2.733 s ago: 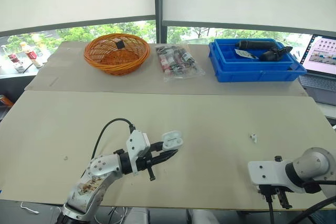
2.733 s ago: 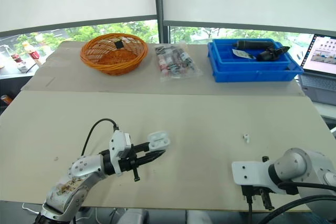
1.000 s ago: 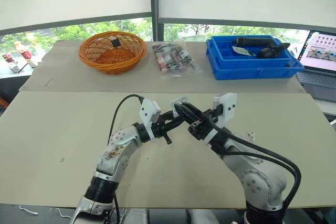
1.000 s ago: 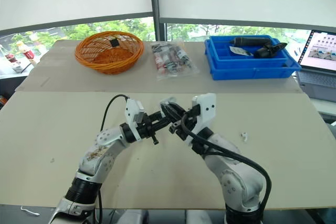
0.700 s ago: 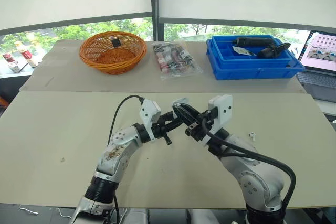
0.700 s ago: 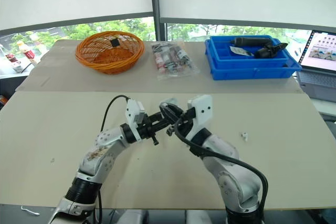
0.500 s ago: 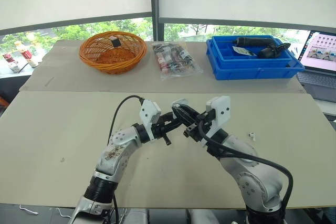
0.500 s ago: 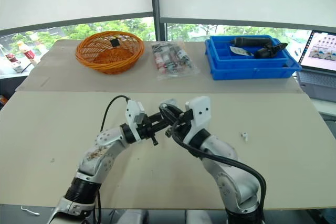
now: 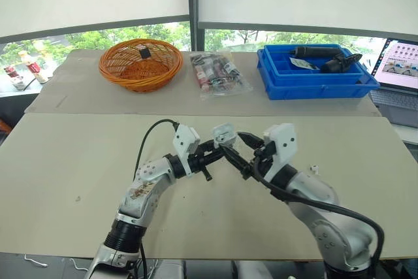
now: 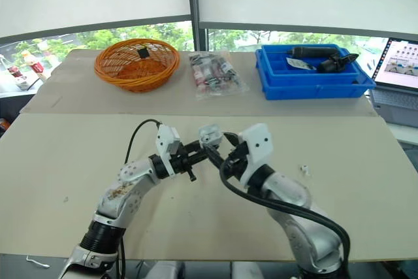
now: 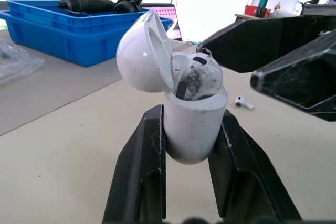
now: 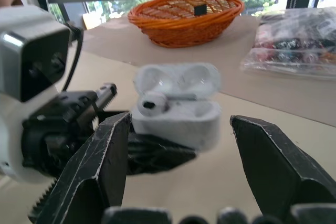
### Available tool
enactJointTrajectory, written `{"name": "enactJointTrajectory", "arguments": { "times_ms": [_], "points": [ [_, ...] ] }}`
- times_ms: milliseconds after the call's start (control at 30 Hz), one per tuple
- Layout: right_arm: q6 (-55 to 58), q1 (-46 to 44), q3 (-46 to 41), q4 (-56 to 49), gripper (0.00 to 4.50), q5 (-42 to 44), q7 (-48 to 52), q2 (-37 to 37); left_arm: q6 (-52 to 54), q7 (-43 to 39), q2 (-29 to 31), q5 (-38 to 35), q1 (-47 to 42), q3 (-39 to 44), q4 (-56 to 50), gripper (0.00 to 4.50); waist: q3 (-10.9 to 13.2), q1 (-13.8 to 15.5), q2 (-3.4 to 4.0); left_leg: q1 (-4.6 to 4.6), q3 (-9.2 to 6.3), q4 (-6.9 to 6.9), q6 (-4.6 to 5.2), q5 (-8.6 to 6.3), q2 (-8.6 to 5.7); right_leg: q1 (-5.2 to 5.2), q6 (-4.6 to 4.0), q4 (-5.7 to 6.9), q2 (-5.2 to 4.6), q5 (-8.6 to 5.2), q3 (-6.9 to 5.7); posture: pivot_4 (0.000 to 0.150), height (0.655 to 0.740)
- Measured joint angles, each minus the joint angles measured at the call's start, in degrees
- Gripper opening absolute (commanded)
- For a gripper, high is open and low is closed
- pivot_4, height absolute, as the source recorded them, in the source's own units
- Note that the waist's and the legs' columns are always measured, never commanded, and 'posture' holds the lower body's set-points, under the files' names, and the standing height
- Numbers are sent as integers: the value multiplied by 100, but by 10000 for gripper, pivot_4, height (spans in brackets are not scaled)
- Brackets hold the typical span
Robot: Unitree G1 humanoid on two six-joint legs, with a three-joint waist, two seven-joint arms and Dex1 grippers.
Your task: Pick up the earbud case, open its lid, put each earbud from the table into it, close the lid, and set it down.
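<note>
My left gripper [image 9: 219, 151] is shut on the white earbud case [image 11: 191, 124], holding it above the middle of the table with its lid flipped open. One earbud [image 12: 152, 103] sits in a slot of the case [image 12: 178, 108]. My right gripper [image 9: 233, 143] is open right beside the case, its two fingers [image 12: 105, 150] spread to either side of it without touching. A second white earbud [image 9: 315, 170] lies on the table to the right of my right arm, and shows small behind the case as the earbud [image 11: 244, 103] in the left wrist view.
Along the back of the table stand an orange wicker basket [image 9: 140, 63], a clear bag of small items [image 9: 219, 75] and a blue bin [image 9: 317, 73] holding dark tools. A laptop [image 9: 398, 70] sits at the far right edge.
My right gripper, shut at the case's opening a second ago, has opened and drawn back slightly. An earbud now rests in the case. The left gripper has held still.
</note>
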Motion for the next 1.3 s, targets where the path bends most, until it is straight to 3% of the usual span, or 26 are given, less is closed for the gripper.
{"name": "enactJointTrajectory", "arguments": {
  "times_ms": [133,367,500,633,700,767,1100,1300],
  "points": [
    [87,101,-602,-462,34306,425,224,-530,-74,2,22,19,44,24,-2,5921,0,1,0,-2,0,-1,0,0,0,1,0,-6,0,0,0,1500,7114],
    [-439,1888,-2204,-538,34306,363,846,-1307,-643,0,202,271,255,136,37,5921,0,86,0,0,2,-1,1,-1,0,11,1,-24,-1,0,0,1500,7114],
    [-1413,3304,-2927,192,34306,-320,1164,-1169,-997,67,247,451,455,184,138,5921,-1,154,1,0,6,0,1,-1,-2,12,2,-24,-3,1,4,1500,7114],
    [-2238,4033,-3325,747,34306,-537,1397,-768,-1163,133,246,538,543,216,169,5921,-5,132,9,9,7,-2,1,-1,2,18,1,-22,0,1,5,1500,7114],
    [-2637,4319,-3475,1093,39480,-620,1498,-631,-1220,149,238,573,583,210,169,5921,-10,122,17,11,9,-4,1,-1,1,18,1,-23,0,1,7,1500,7114],
    [-2868,4496,-3574,1372,45000,-640,1579,-583,-1244,173,240,577,653,211,169,5921,-15,121,25,10,9,-5,1,-1,1,18,2,-25,0,1,8,1500,7114],
    [-3080,4621,-3794,1844,45000,-595,1619,-487,-1327,252,228,596,757,201,169,5921,-21,137,35,9,10,-4,1,-1,0,20,2,-27,0,1,8,1500,7114],
    [-2631,3918,-3347,1478,45000,-619,1215,-632,-1333,257,221,616,757,166,169,5921,-25,109,43,10,9,-4,1,-1,1,19,1,-23,1,1,8,1500,7114]
  ]
}}
